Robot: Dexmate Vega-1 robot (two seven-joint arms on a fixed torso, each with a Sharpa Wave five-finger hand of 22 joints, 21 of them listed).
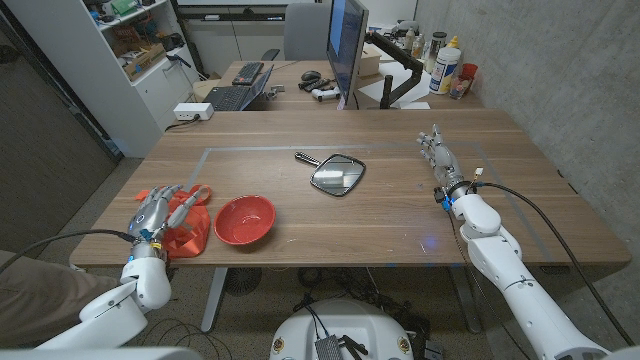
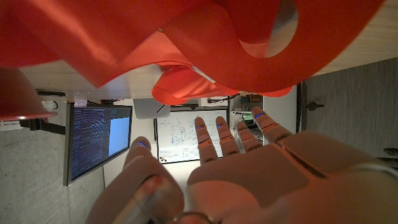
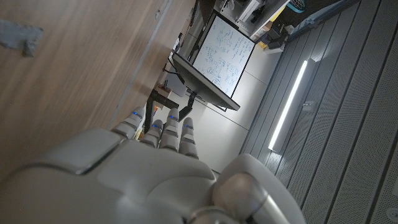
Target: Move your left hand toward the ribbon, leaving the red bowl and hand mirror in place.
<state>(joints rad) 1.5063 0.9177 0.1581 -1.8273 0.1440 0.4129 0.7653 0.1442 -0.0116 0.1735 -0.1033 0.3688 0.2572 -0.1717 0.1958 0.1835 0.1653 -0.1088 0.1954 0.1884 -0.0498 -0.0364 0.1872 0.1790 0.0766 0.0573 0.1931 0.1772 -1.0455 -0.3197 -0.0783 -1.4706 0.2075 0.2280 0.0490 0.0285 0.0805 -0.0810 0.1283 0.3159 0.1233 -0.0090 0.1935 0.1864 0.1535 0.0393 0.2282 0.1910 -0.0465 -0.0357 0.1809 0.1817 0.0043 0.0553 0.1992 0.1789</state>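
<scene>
A crumpled red-orange ribbon lies at the table's front left corner. My left hand hovers over it with fingers spread and nothing held; the left wrist view shows the hand close above the ribbon. The red bowl stands just to the right of the ribbon. A hand mirror with a black handle lies near the table's middle. My right hand stands at the right of the table, fingers straight, holding nothing; its palm shows in the right wrist view.
The wooden table has pale tape lines marking a rectangle. Behind it stand a second desk with a monitor, a keyboard and bottles. A white shelf unit stands at the far left.
</scene>
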